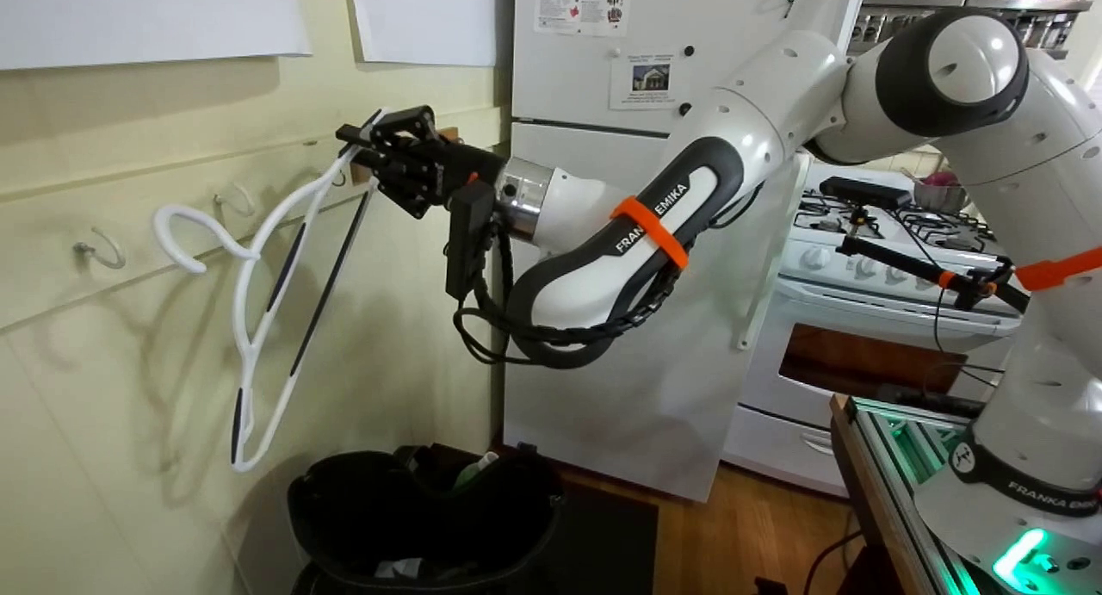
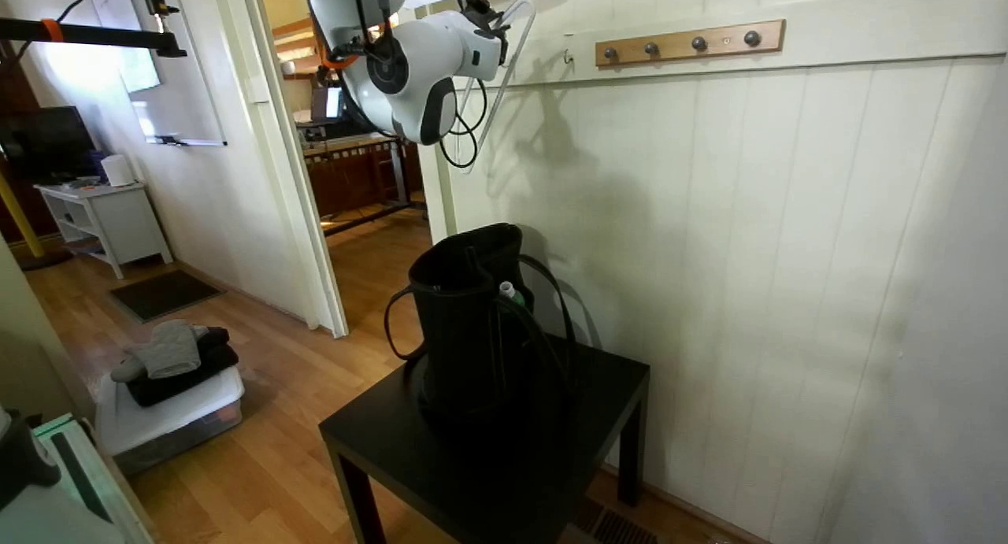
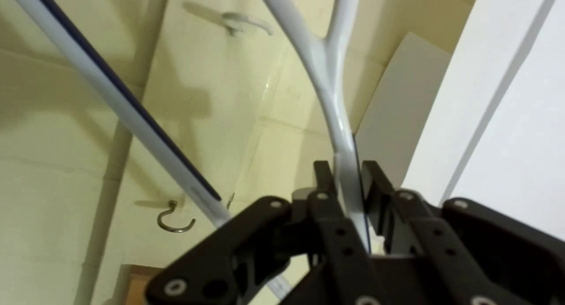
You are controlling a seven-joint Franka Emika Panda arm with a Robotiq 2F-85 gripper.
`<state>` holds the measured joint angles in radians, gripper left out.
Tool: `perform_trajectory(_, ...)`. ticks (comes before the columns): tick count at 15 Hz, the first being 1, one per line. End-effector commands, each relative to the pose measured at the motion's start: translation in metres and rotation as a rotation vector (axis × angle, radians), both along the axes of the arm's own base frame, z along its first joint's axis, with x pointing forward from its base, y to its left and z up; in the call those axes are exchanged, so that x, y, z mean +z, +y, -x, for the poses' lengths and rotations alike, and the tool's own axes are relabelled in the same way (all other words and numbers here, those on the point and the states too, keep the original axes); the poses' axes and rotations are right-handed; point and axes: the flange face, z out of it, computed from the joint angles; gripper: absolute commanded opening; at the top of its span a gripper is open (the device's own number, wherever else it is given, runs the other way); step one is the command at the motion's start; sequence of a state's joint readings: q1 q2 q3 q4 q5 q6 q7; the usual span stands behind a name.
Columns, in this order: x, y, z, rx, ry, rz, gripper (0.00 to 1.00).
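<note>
My gripper [image 1: 360, 144] is shut on a white clothes hanger [image 1: 249, 358] with dark strips along its bars. It grips one end of the hanger and holds it in the air beside the cream wall, hook pointing away from the gripper. In the wrist view the fingers [image 3: 347, 172] stand on either side of a hanger bar [image 3: 324, 71], just below where it forks. Another hanger bar runs diagonally at the left of that view. In an exterior view the gripper [image 2: 498, 26] and the hanger [image 2: 516, 56] are high by the wall, partly hidden by the arm.
White wall hooks [image 1: 108, 252] [image 1: 237, 201] sit behind the hanger. A metal hook [image 3: 176, 229] shows in the wrist view. A wooden peg rack [image 2: 669, 52] is on the wall. A black bag [image 2: 457, 339] stands on a black table [image 2: 370, 426] below. A fridge [image 1: 603, 388] is behind the arm.
</note>
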<state>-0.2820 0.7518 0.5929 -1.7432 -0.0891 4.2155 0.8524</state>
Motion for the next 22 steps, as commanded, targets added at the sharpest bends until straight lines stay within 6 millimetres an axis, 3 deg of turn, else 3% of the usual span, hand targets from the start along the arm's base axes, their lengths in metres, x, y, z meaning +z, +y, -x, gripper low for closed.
perform_trajectory(1,0.017,-0.002,-0.009,-0.012,-0.068,-0.047,0.06)
perform_trajectory(5,0.022,-0.003,-0.018,-0.040,-0.089,-0.067,0.06)
perform_trajectory(13,-0.008,0.009,-0.037,-0.177,-0.036,-0.002,0.06)
perform_trajectory(18,-0.005,0.026,-0.042,-0.188,-0.085,0.029,0.06)
perform_trajectory(22,-0.002,0.024,-0.051,-0.211,-0.102,0.040,0.06)
